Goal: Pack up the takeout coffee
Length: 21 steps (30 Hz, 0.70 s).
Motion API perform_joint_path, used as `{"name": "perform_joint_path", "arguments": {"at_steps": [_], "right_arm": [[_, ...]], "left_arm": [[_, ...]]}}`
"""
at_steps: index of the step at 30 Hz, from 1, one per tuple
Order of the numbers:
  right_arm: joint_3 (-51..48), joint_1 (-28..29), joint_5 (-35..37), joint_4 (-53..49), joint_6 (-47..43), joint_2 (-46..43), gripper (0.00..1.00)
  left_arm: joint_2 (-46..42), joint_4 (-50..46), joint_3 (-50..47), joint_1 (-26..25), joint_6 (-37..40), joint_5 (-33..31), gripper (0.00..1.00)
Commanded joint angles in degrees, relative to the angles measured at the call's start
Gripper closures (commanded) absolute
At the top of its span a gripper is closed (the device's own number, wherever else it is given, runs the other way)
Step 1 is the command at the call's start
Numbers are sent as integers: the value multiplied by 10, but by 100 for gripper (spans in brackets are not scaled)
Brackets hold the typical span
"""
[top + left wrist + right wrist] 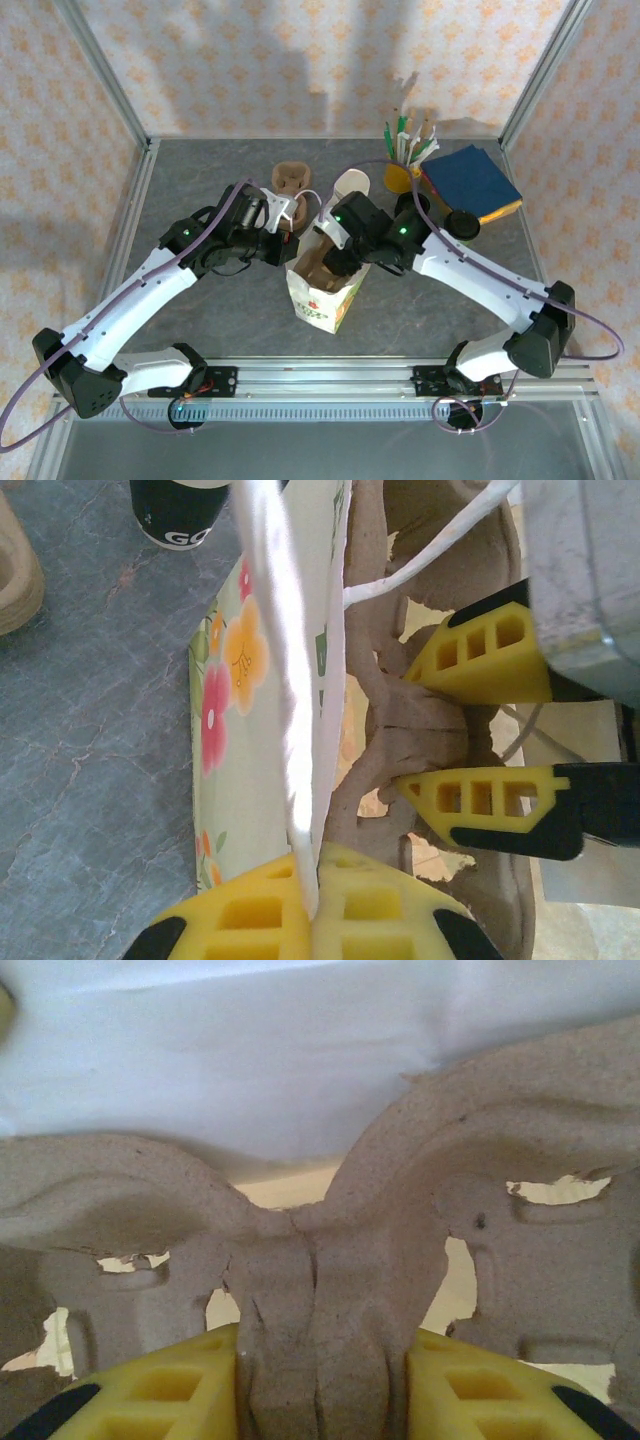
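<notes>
The left gripper is pinching the bag by its white rim, jaws together on the paper, holding the mouth open. The right gripper is clamping the centre ridge of the pulp carrier, which is sitting in the bag's mouth. So the carrier seems to be going in, while the drink is not yet packed: the coffee, black lid up, is standing right of the bag and further back, well apart from it. Loading it remains. The only readable writing is "GO" on a dark-banded cup beyond the bag. The bag is showing flowers and no readable brand.
</notes>
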Motion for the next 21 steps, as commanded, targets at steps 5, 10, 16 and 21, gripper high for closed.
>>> {"name": "perform_joint_path", "arguments": {"at_steps": [5, 10, 16, 21], "right_arm": [[-1, 0, -2, -37, 14, 31, 62], [-2, 0, -6, -42, 15, 42, 61], [-7, 0, -6, -44, 8, 48, 61], [-3, 0, -12, -59, 1, 65, 61]], "left_arm": [[-6, 8, 5, 2, 1, -9, 98], [-7, 7, 4, 2, -3, -16, 98], [-8, 9, 4, 2, -5, -16, 98], [-8, 11, 8, 2, -8, -14, 98]]}}
